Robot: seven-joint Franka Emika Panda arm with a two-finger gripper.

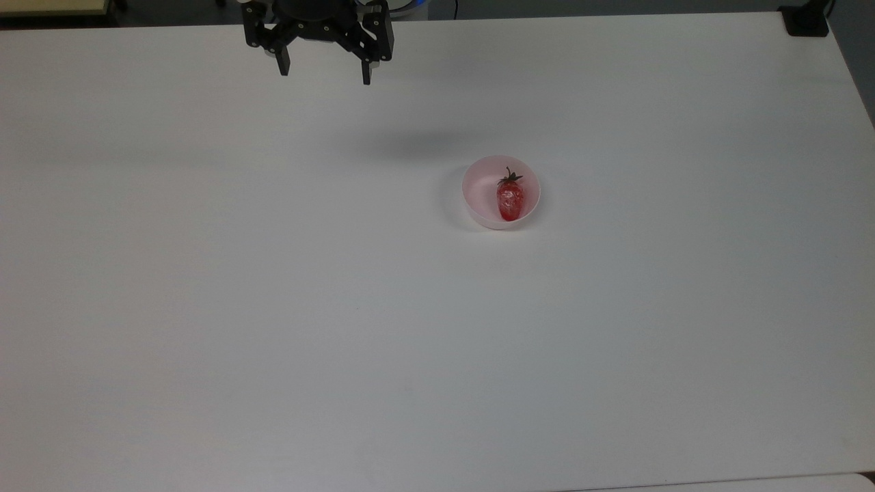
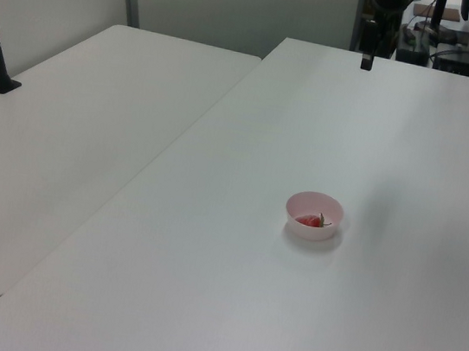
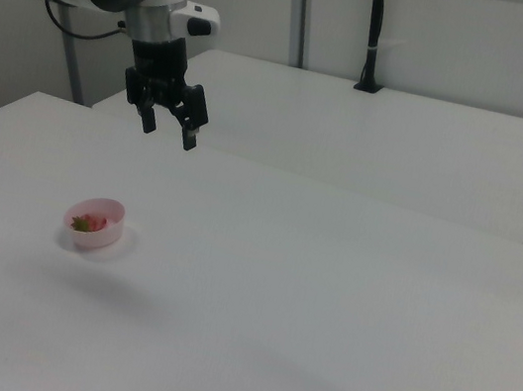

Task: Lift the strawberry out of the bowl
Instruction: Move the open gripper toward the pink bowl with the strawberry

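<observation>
Top view — strawberry (image 1: 510, 200) in bowl (image 1: 478, 179) — gripper (image 1: 324, 74) apart.

red strawberry (image 1: 510, 201), pink bowl (image 1: 478, 184), white table (image 1: 273, 307)
</observation>
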